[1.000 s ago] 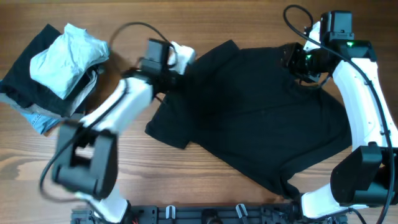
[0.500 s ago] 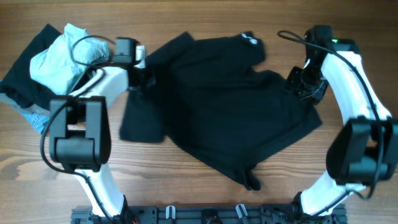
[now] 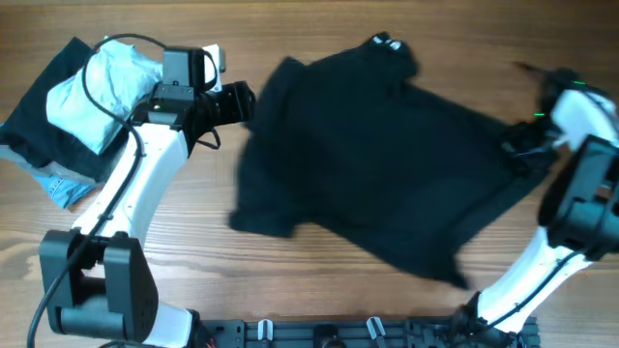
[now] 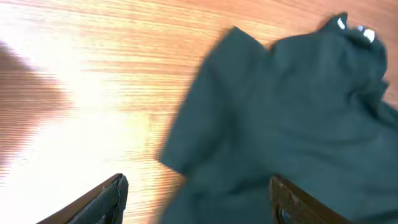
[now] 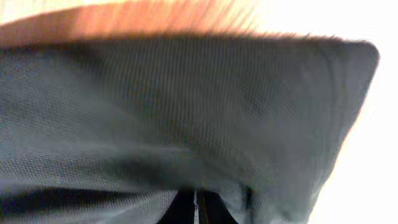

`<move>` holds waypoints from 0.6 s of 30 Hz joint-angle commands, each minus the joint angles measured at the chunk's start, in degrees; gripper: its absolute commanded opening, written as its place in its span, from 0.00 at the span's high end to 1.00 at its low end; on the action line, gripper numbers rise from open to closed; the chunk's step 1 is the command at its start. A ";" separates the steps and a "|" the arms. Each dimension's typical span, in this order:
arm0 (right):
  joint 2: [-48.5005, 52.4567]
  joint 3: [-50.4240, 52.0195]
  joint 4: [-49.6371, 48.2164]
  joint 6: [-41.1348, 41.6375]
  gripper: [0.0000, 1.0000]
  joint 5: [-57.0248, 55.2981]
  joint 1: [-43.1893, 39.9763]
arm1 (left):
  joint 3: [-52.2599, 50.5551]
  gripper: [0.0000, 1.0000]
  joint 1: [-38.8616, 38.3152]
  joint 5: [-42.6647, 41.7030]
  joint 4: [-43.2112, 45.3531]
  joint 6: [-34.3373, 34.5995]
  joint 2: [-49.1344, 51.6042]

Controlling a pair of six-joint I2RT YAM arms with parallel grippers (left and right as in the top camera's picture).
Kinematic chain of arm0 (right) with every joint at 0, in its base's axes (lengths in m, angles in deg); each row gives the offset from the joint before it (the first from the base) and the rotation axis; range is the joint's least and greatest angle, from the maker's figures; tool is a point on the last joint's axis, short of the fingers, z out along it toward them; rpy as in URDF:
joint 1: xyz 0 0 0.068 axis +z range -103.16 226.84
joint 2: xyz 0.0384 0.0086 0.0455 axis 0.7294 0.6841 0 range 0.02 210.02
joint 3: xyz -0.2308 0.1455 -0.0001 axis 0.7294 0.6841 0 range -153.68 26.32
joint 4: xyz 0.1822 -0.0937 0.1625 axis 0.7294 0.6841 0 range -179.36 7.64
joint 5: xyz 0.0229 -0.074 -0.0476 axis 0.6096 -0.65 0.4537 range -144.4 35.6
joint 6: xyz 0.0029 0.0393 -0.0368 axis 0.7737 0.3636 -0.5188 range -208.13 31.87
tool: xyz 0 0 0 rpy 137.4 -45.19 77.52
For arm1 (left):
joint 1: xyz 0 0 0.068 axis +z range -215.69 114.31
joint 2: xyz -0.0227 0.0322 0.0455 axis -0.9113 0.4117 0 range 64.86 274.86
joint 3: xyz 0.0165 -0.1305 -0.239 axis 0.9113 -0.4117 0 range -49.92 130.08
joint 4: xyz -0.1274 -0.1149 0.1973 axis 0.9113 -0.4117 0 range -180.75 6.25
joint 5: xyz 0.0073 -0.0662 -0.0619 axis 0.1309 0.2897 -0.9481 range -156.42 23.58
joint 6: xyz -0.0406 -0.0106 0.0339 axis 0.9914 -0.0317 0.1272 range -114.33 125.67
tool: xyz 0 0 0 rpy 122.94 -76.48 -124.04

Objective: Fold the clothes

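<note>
Black T-shirt (image 3: 377, 164) lies rumpled and unfolded, centre of table (image 3: 290, 275). Left pincer (image 3: 235, 101) wide, empty, near shirt's upper-left corner. Right pincer (image 3: 517, 150) clamped on shirt's right edge, I judge. No fold made yet; flattening comes first. Clothes pile (image 3: 87, 106) upper left.

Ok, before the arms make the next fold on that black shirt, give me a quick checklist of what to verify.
1. Check the left tool is open with nothing pinched: ok.
2. Check the right tool holds the black shirt at its right edge: ok, the cloth sits at its fingers in the right wrist view.
3. Check the shirt lies flat: not ok, it is skewed and wrinkled, and its lower corner is bunched.
4. Check the collar label is findable: ok, at the far edge.
5. Check the shirt is apart from the pile of clothes: ok.
6. Check whether the left tool touches the shirt: cannot tell.
</note>
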 commanded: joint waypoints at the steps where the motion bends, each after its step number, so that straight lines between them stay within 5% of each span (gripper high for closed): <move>1: 2.58 -8.94 0.55 -15.89 0.96 8.55 -5.11 | -0.07 0.21 -3.15 -0.59 1.29 -0.33 0.00; 3: 1.18 -15.47 5.33 -18.23 0.91 10.71 -5.09 | -0.07 0.18 -5.27 -0.55 4.20 -0.48 0.70; 4: 0.26 -17.62 7.32 -20.63 0.85 14.05 -4.81 | -0.07 0.27 -6.36 -0.57 5.90 -2.40 1.33; 6: -3.26 -18.62 10.49 -23.67 0.78 21.20 -3.69 | -0.07 0.76 -8.37 -0.55 9.09 -6.62 3.23; 8: -6.56 -18.62 14.29 -23.06 0.76 23.34 -2.16 | -0.07 0.96 -10.05 -0.31 11.93 -7.69 7.87; 15: -8.09 -18.60 22.43 -26.51 0.74 26.71 4.55 | -0.07 0.96 -10.21 -8.41 20.00 -8.15 24.68; 18: -8.09 -18.45 22.12 -26.29 0.71 26.45 5.38 | -0.07 0.96 -9.18 0.72 17.77 -7.69 28.20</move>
